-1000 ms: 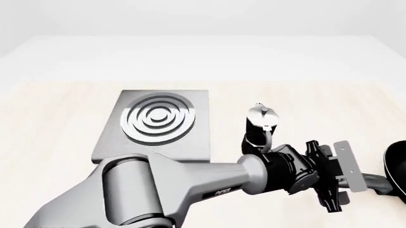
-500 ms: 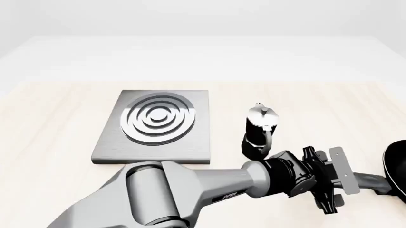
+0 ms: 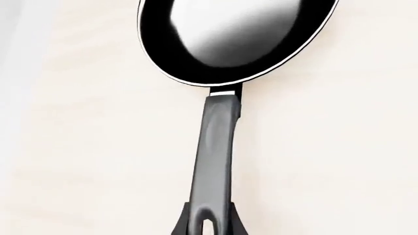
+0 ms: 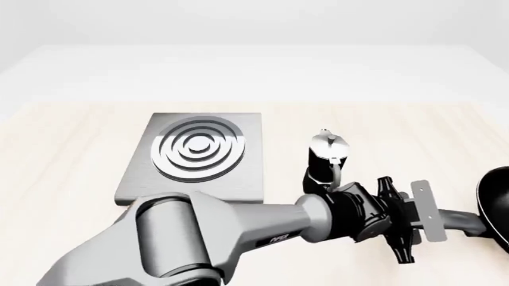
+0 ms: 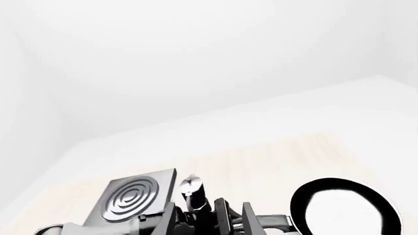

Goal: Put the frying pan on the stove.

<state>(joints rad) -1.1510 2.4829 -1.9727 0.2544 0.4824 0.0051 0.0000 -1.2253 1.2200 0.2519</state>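
Observation:
The frying pan (image 4: 497, 202) is a round black pan at the table's right edge, partly cut off in the front view. Its long dark-grey handle (image 4: 461, 221) points left toward my left gripper (image 4: 435, 219). In the left wrist view the glossy pan (image 3: 235, 39) fills the far end, and my left gripper (image 3: 209, 226) is shut on the slotted end of the handle (image 3: 216, 147). The stove (image 4: 199, 156), a grey slab with concentric silver rings, lies far to the left of the pan. The right wrist view shows the stove (image 5: 134, 198) and the pan (image 5: 346, 210) from high up. My right gripper's open fingertips show at the bottom edge of that view.
A black-and-silver moka pot (image 4: 325, 158) stands between the stove and the pan, just behind my left wrist. My left arm (image 4: 238, 229) stretches across the near table from lower left to right. The light wood table (image 4: 64, 155) ends at a white surface behind.
The left gripper dipped toward the table half a second ago, and now sits slightly higher. The handle and the pan have come up a little with it.

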